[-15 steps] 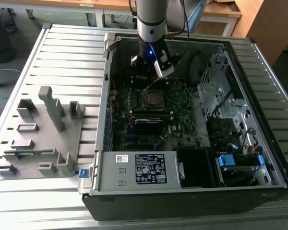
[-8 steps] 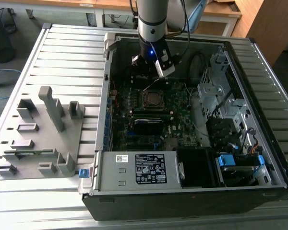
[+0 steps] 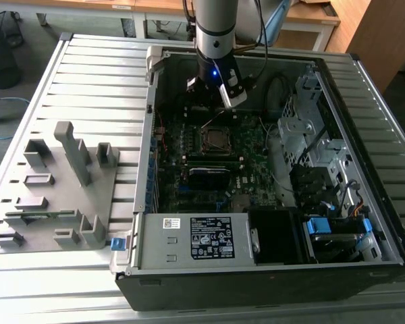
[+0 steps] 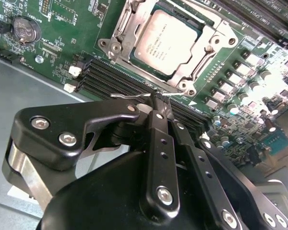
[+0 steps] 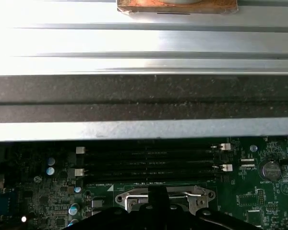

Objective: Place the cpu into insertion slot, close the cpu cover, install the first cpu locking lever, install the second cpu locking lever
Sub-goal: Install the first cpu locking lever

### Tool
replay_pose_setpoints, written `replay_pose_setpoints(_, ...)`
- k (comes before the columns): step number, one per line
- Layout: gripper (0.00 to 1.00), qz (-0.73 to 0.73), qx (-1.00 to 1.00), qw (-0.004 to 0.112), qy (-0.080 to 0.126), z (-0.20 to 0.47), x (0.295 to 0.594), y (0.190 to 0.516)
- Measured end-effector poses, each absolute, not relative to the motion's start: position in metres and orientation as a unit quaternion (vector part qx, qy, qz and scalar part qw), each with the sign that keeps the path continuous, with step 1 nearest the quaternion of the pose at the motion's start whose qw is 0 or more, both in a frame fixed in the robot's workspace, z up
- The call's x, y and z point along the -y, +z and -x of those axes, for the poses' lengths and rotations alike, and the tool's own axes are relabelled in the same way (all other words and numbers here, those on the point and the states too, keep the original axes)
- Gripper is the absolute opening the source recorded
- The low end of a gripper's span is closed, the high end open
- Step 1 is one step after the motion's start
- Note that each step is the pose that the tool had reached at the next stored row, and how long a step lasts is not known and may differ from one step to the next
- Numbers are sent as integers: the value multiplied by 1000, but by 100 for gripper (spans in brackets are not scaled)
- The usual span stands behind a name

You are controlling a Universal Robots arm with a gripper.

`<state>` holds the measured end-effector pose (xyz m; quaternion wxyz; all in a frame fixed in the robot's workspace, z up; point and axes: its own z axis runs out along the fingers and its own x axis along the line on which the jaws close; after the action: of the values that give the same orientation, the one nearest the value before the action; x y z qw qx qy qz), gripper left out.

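Cpu point(image 4: 167, 42) flat, face-up in insertion slot point(image 4: 134, 21)

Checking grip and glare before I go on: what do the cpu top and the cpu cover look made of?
The cpu top looks like dull, brushed silver-grey metal; it takes light softly, without sharp reflections. The cpu cover around it looks like thin stamped steel, shinier, with bright glints along its edges. Both are judged by look alone.
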<state>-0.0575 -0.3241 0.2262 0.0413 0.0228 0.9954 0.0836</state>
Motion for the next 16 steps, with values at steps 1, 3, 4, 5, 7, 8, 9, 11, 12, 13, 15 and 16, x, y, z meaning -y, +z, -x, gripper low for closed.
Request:
replay_pose_setpoints(1,11,-23,-995,41,84,57,323,226)
replay_pose_setpoints(3,11,-23,-995,41,84,57,322,226)
replay_pose_setpoints(4,11,-23,-995,41,84,57,321,226)
replay_pose_setpoints(5,11,-23,-995,41,84,57,320,225)
replay_pose_setpoints(7,11,-23,-995,41,84,56,319,225)
replay_pose_setpoints(8,11,-23,-995,41,84,55,319,225)
replay_pose_setpoints(9,11,-23,-995,41,84,54,319,224)
replay_pose_setpoints(11,11,-23,-995,41,84,53,319,224)
replay_pose_setpoints(12,11,-23,-995,41,83,52,319,223)
replay_pose_setpoints(13,11,-23,-995,41,83,52,318,223)
replay_pose_setpoints(15,11,-23,-995,41,84,52,317,223)
replay_pose_setpoints(16,11,-23,-995,41,84,52,317,223)
